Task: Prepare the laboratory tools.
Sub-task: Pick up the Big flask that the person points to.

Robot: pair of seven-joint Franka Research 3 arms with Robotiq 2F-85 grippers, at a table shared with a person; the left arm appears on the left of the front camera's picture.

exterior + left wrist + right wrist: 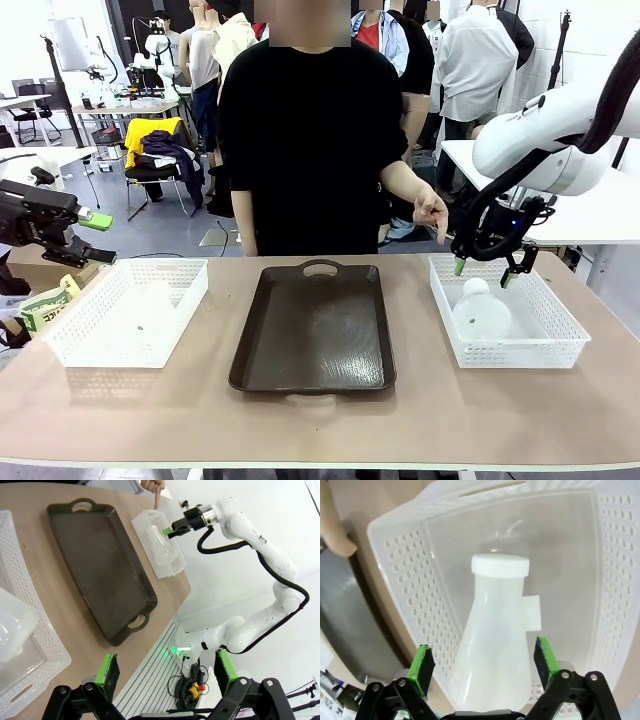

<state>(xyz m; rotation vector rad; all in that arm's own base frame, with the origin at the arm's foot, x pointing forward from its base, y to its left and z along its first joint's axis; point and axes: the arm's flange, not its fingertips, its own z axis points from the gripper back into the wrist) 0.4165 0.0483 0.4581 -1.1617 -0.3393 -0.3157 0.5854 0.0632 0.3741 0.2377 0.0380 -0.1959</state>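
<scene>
Two flasks, one per basket: right flask (481,312) lies on its side in right basket (560,345), left flask (12,625) sits in left basket (70,340). Jaws of right gripper (483,272) apart, hovering just above right flask, nothing held. Jaws of left gripper (98,240) apart too, empty, off the tabletop (320,420) at its left edge. Person's hand (430,212) points down at right basket. Brown tray (312,330) between the baskets.

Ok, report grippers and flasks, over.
Right gripper open, over flask in right basket. Left gripper open, off table, left side. Second flask in left basket. Person's hand pointing near right basket, not blocking.
</scene>
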